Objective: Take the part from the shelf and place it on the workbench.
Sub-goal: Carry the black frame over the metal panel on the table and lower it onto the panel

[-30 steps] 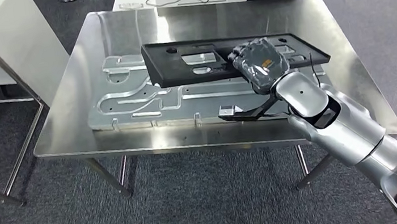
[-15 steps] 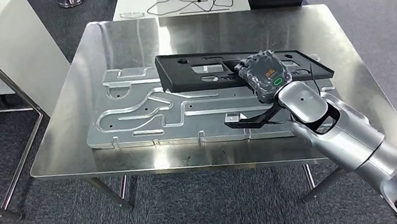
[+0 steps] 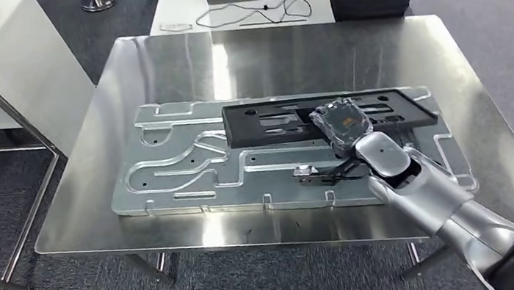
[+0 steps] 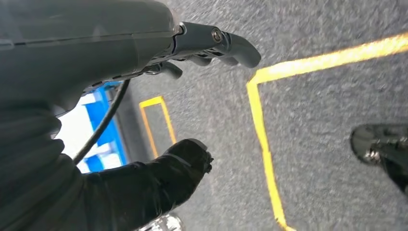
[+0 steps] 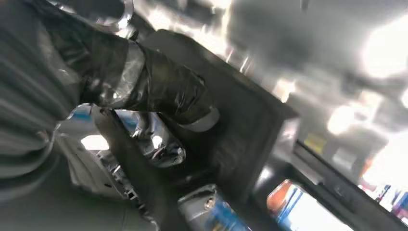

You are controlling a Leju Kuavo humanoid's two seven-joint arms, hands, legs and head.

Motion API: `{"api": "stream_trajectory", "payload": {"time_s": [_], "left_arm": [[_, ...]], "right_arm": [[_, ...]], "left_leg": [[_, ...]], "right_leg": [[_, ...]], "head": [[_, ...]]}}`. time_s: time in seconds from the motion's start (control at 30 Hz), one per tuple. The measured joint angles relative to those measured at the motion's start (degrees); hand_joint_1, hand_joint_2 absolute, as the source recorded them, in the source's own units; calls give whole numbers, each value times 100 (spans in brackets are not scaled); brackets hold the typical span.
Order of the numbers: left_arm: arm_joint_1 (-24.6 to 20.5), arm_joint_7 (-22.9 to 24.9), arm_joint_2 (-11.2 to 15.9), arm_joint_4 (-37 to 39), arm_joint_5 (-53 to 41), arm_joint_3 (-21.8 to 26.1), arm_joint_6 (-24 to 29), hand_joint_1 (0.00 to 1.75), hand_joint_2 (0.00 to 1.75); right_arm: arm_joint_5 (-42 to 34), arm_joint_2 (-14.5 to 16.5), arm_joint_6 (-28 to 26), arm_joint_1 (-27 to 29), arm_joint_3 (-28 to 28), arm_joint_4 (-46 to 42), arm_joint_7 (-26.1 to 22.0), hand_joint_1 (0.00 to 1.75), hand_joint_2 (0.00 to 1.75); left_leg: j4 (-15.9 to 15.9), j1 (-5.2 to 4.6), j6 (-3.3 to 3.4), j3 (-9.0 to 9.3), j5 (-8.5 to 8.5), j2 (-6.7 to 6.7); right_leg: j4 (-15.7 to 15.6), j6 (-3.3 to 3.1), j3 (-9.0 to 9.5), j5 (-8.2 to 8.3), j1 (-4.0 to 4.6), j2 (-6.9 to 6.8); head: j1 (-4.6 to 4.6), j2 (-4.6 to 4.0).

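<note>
Steel bench on grey carpet, grooved metal plate on it. Right hand grasps black part over plate; fingers hidden. Left hand hangs released above floor.

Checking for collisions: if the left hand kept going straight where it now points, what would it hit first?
Probably the grey carpet floor. The left hand hangs above it, its fingers apart, holding nothing; depth is unclear.

We see a shiny steel tabletop on thin metal legs, standing on grey carpet. A large grooved aluminium plate lies flat across its middle. The black part rests on that plate's far side, not on the bare steel.
</note>
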Motion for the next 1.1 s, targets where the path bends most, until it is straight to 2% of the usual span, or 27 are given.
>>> {"api": "stream_trajectory", "payload": {"time_s": [0.07, 0.1, 0.2, 0.23, 0.27, 0.3, 0.33, 0.37, 0.4, 0.47, 0.5, 0.57, 0.63, 0.7, 0.73, 0.77, 0.8, 0.87, 0.9, 0.93, 1.0, 1.07, 1.1], "left_arm": [[-13, -2, 9, 0, -5, 0, -10, 0, 175], [-20, -10, 13, 0, -3, 0, -20, 0, 175], [-28, -56, 30, 0, 28, 2, -83, 0, 175], [-28, -78, 38, 0, 42, 5, -115, 0, 175], [-25, -97, 46, 0, 52, 10, -144, 0, 175], [-24, -110, 55, 0, 58, 14, -161, 0, 175], [-24, -119, 63, 0, 52, 17, -166, 0, 175], [-24, -122, 73, 0, 40, 18, -166, 0, 175], [-31, -127, 81, 0, 28, 18, -165, 0, 175], [-45, -134, 93, 0, 10, 17, -168, 0, 175], [-48, -137, 97, 0, 7, 17, -168, 0, 175], [-42, -128, 102, 0, 7, 17, -153, 0, 175], [-44, -108, 101, 0, 45, 28, -122, 0, 87], [-39, -91, 101, 0, 108, 61, -103, 0, 0], [-35, -82, 101, 0, 127, 82, -101, 0, 0], [-33, -68, 101, 0, 133, 98, -101, 0, 0], [-33, -45, 99, 0, 131, 110, -101, 0, 0], [-35, 4, 96, 0, 123, 126, -102, 0, 0], [-37, 22, 94, 0, 121, 131, -102, 0, 0], [-38, 32, 93, 0, 121, 136, -102, 0, 0], [-43, 42, 92, 0, 120, 142, -101, 0, 0], [-46, 45, 89, 0, 117, 144, -102, 0, 0], [-44, 45, 85, 0, 116, 145, -104, 0, 0]], "right_arm": [[-21, 144, -41, 62, -62, 256, -22, 175, 175], [-37, 219, -61, 75, -97, 387, -34, 175, 175], [-88, 428, -164, 92, -199, 795, -91, 175, 175], [-99, 490, -202, 97, -226, 934, -112, 175, 175], [-109, 547, -242, 99, -250, 1063, -131, 175, 175], [-120, 606, -277, 98, -279, 1193, -151, 175, 175], [-131, 659, -305, 97, -312, 1305, -169, 175, 175], [-140, 707, -333, 95, -347, 1406, -188, 131, 131], [-149, 751, -355, 90, -380, 1506, -205, 87, 87], [-159, 801, -375, 81, -436, 1664, -221, 0, 0], [-162, 819, -381, 77, -463, 1727, -222, 0, 0], [-161, 843, -401, 64, -513, 1817, -222, 0, 0], [-156, 849, -450, 40, -545, 1894, -220, 0, 0], [-144, 852, -528, 40, -561, 1954, -216, 0, 0], [-135, 855, -571, 46, -565, 1971, -211, 0, 0], [-119, 861, -610, 52, -569, 1980, -207, 0, 0], [-89, 872, -660, 53, -573, 1984, -194, 0, 0], [2, 898, -750, 55, -585, 1951, -143, 0, 0], [47, 912, -778, 61, -592, 1920, -112, 0, 0], [79, 928, -787, 72, -600, 1880, -87, 0, 0], [108, 962, -788, 106, -609, 1817, -68, 0, 0], [120, 992, -789, 127, -614, 1772, -63, 0, 0], [124, 1008, -789, 129, -617, 1753, -63, 0, 0]], "left_leg": [[132, 4, -52, -12, -59, 18], [316, 8, -71, -103, -141, 31], [1317, 16, -126, -707, -569, 57], [1538, 17, -135, -880, -618, 58], [1563, 16, -135, -958, -543, 59], [1360, 16, -127, -925, -342, 59], [992, 15, -108, -809, -66, 60], [610, 7, -83, -675, 146, 62], [302, -6, -54, -570, 239, 63], [78, -35, 5, -498, 261, 63], [63, -43, 31, -495, 272, 60], [4, -6, 87, -445, 400, 75], [-54, 32, 135, -412, 461, 96], [-58, 30, 156, -430, 477, 104], [-56, 31, 157, -438, 478, 105], [-54, 32, 156, -439, 477, 106], [-49, 36, 149, -434, 473, 106], [-25, 43, 118, -421, 452, 104], [1, 34, 88, -428, 437, 103], [18, 28, 56, -440, 429, 103], [21, 11, -13, -461, 433, 101], [29, 19, -74, -474, 417, 98], [120, 27, -98, -517, 344, 97]], "right_leg": [[-34, -74, 92, 16, -22, 1], [-52, -105, 130, -2, -33, 0], [-66, -185, 193, -66, -15, 2], [-65, -197, 220, -90, -6, 9], [-63, -203, 254, -114, 2, 19], [-61, -203, 298, -140, 7, 32], [-60, -197, 345, -165, 11, 44], [-59, -187, 386, -185, 17, 52], [-56, -171, 407, -198, 23, 59], [-52, -116, 418, -216, 33, 61], [-54, -84, 421, -221, 36, 63], [-20, -19, 434, -261, 41, 63], [337, 45, 292, -516, 26, 54], [1070, 101, -33, -915, -17, 43], [1370, 123, -166, -1023, -39, 41], [1495, 141, -218, -1021, -60, 39], [1386, 153, -154, -905, -79, 36], [666, 158, 210, -536, -111, 26], [308, 148, 383, -404, -107, 22], [73, 131, 488, -340, -95, 21], [-32, 83, 512, -333, -60, 23], [-60, 14, 503, -307, -78, 19], [-81, -28, 504, -290, -90, 11]], "head": [[0, 0], [-1, 0], [-2, 0], [-1, 0], [-2, 0], [-2, 0], [-1, 0], [1, 0], [1, 0], [2, 0], [1, 0], [2, 0], [8, 0], [12, 0], [12, 0], [11, 0], [13, 0], [12, 0], [12, 0], [10, 0], [8, 0], [8, 0], [6, 0]]}}
